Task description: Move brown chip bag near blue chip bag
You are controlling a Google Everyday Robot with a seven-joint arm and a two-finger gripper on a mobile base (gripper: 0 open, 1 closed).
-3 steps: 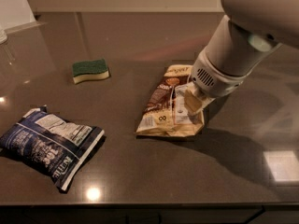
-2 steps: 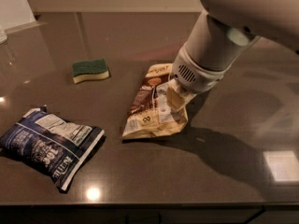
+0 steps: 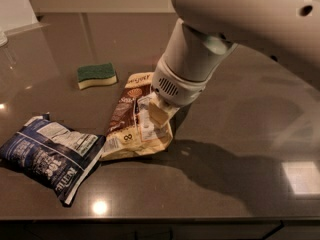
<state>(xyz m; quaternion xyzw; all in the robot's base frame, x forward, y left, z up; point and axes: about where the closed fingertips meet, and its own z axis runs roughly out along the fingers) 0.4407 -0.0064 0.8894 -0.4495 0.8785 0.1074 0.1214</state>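
Observation:
The brown chip bag (image 3: 129, 115) lies on the dark countertop, its left lower corner touching the blue chip bag (image 3: 49, 156), which lies at the front left. My gripper (image 3: 152, 118) comes down from the upper right and is shut on the brown chip bag at its right side. The arm's white wrist hides the bag's upper right part.
A green-and-yellow sponge (image 3: 97, 75) lies behind the bags at the left. The countertop's front edge (image 3: 160, 219) runs along the bottom. A pale object (image 3: 4, 36) stands at the far left edge.
My gripper has dragged the brown chip bag to the left, from the middle of the counter to beside the blue chip bag. The blue bag and sponge have not moved.

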